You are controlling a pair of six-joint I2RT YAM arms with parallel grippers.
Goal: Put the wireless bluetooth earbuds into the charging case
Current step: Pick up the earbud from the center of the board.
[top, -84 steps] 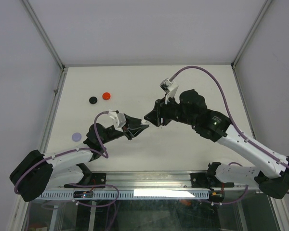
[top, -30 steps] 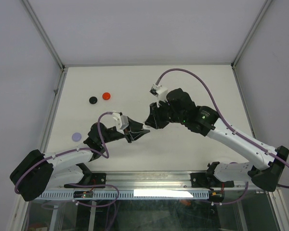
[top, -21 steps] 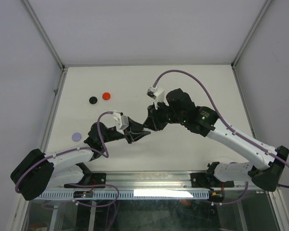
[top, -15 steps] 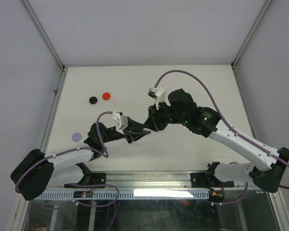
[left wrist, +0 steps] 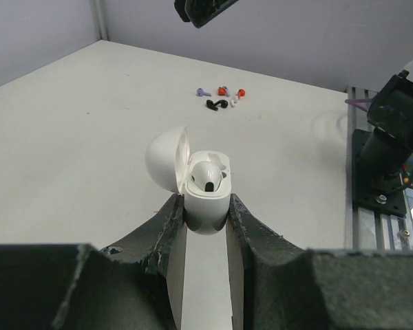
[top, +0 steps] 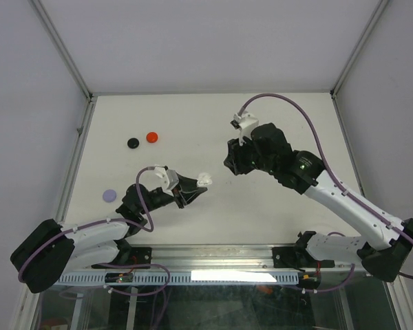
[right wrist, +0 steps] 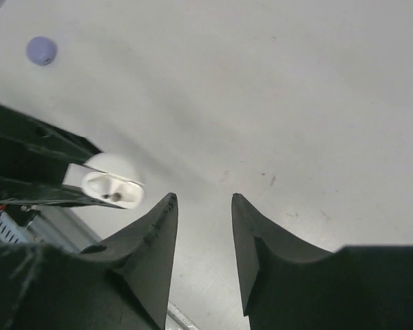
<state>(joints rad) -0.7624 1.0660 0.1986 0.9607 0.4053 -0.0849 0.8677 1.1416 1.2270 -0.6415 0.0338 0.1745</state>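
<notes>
The white charging case [left wrist: 206, 206] is pinched between my left gripper's [left wrist: 206, 213] dark fingers, which are shut on its lower body. Its lid [left wrist: 165, 157] is hinged open to the left. One white earbud [left wrist: 210, 175] sits inside the case, its dark tip facing up. From above, the case [top: 204, 178] shows at the tip of the left gripper [top: 195, 187]. My right gripper [top: 231, 165] hovers to the right of it and apart from it. In the right wrist view that gripper [right wrist: 202, 201] is open and holds nothing, with the case [right wrist: 113, 189] to its lower left.
A black cap [top: 132, 143] and a red cap [top: 151, 137] lie at the back left of the table, and a purple disc [top: 109, 195] lies near the left edge. Several small coloured pieces [left wrist: 220, 97] lie far off in the left wrist view. The metal rail [top: 213, 258] runs along the near edge.
My right gripper has drawn back from the case, down and to the right, and its jaws have opened. My left gripper has shifted a little with the case still in it.
</notes>
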